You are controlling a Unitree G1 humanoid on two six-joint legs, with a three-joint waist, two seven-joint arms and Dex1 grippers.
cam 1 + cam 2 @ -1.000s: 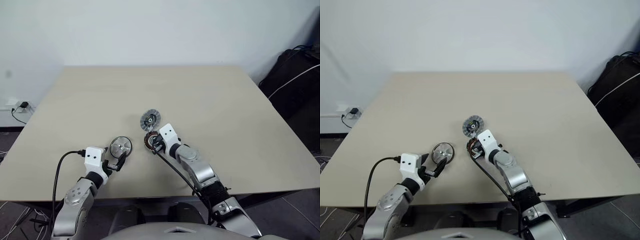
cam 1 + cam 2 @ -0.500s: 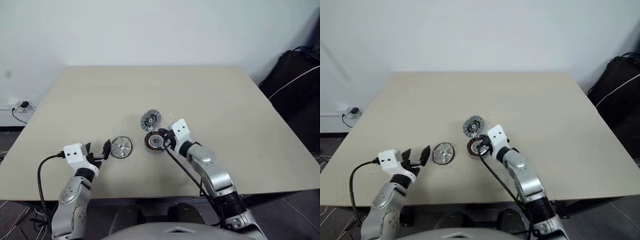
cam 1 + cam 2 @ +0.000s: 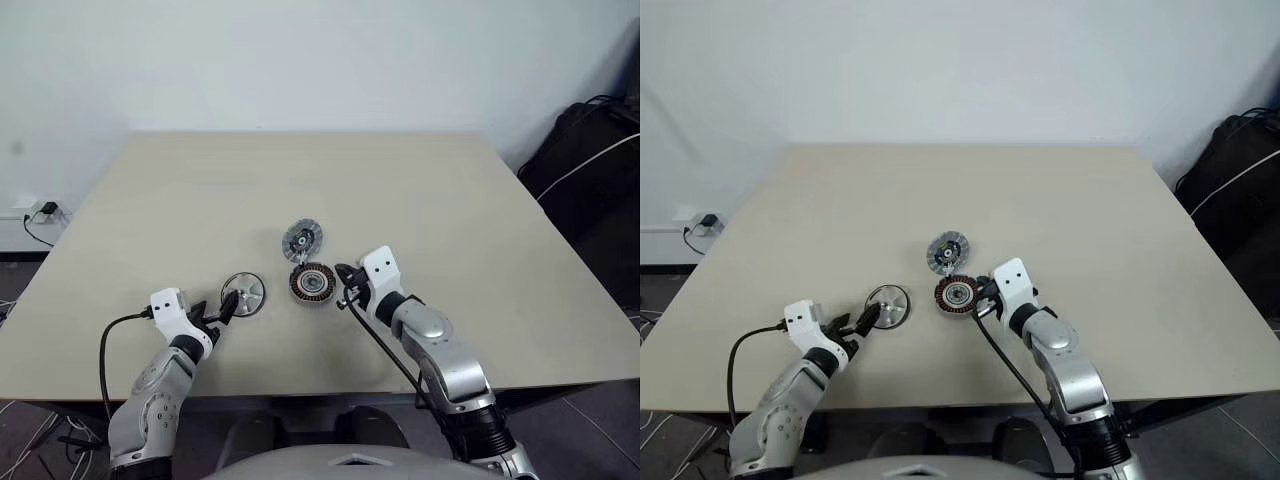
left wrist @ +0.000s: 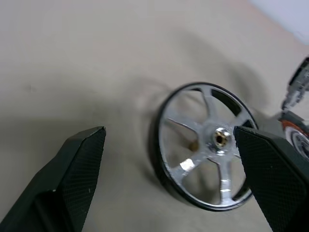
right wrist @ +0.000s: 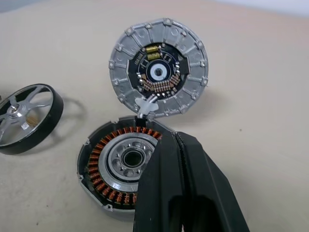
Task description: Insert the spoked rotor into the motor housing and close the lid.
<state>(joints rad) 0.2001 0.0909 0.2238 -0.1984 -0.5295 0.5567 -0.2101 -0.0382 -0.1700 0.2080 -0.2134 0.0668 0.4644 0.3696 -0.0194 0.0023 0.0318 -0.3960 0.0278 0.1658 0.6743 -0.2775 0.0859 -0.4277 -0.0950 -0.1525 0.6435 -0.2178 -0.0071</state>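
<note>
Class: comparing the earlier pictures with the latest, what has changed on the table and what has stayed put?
The right gripper, shut, drew back off the motor housing toward the robot's right, uncovering it. The open left gripper swung away, then returned beside the spoked rotor. Rotor, housing and lid kept their places.

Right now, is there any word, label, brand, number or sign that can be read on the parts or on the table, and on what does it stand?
None can be read.
The lid: small dark and gold parts on its inner face, no legible marking.
The motor housing and the spoked rotor: bare metal, no text.
</note>
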